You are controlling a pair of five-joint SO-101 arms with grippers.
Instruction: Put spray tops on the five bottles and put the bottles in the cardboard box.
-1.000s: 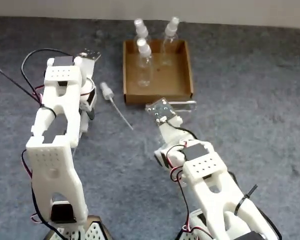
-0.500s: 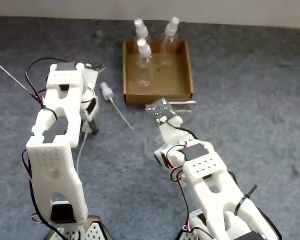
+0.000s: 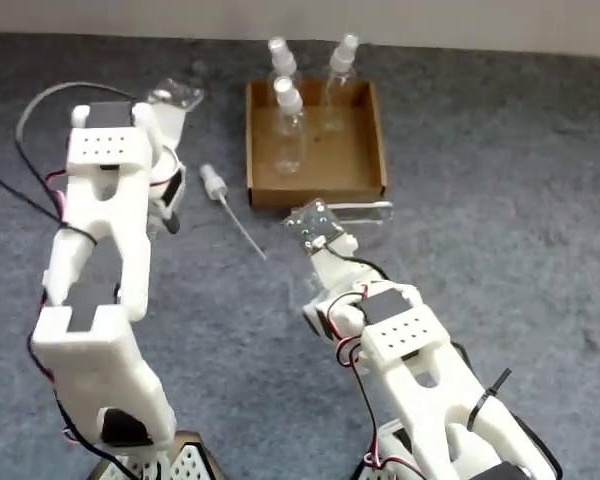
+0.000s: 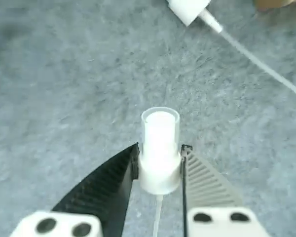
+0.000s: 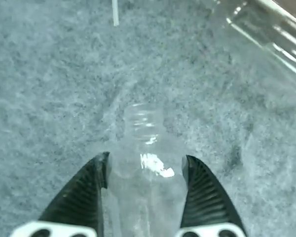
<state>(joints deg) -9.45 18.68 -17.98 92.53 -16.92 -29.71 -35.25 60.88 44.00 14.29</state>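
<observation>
Three capped bottles (image 3: 288,125) boxed — left gripper (image 4: 161,149) pinches one top (image 4: 159,158), right gripper (image 5: 145,157) one bottle (image 5: 145,175)

Cardboard box (image 3: 365,150) at worktop (image 3: 500,200) far centre, three bottles (image 3: 288,130) upright inside. Loose spray top (image 3: 213,183) lies left of box, spare bottle (image 3: 365,210) on its side just before it. Left gripper (image 4: 159,150) (held spray top (image 4: 159,133) in jaws) further left; right gripper (image 5: 145,163) with held bottle (image 5: 144,123) before the box.
</observation>
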